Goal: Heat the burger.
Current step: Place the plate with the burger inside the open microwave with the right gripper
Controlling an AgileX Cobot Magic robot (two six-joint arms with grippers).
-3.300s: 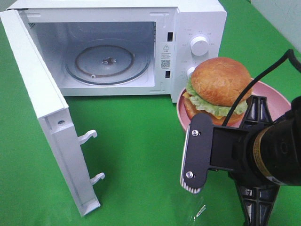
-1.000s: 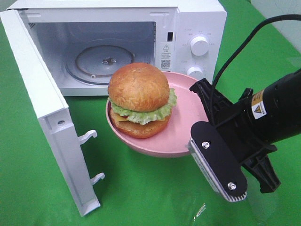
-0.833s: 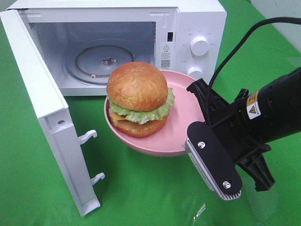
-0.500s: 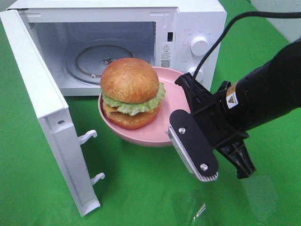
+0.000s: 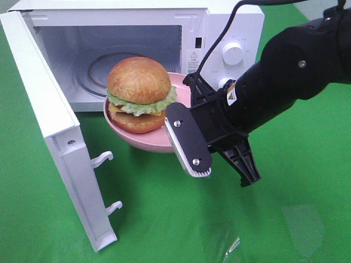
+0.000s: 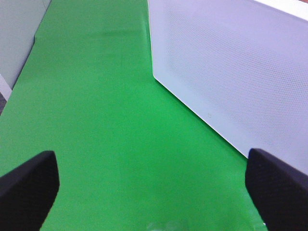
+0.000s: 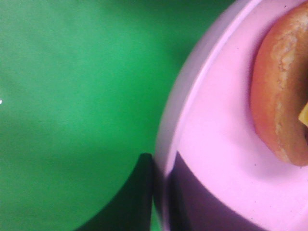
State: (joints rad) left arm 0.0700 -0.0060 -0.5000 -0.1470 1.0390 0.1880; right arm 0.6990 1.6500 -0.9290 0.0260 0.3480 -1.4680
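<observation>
Green cloth (image 5: 164, 224) covers the whole table, and nearest the camera a white door (image 5: 52, 126) stands swung wide on the left. The left gripper (image 6: 154, 192) hangs beside a perforated white panel, probably that door's outer face, with its jaws spread and nothing between them. It is the farther hand from the food. The right gripper (image 7: 160, 183) is pinched tight on the rim of the pink bowl (image 5: 140, 145), its arm reaching in from the right and sloping down to the left. The burger (image 5: 138, 82) sits upright in that bowl, across from the grip, right at the mouth of the microwave (image 5: 230, 22). Just beyond it lies the glass turntable (image 5: 90, 74) — so the coming move likely runs inward, burger side first.
</observation>
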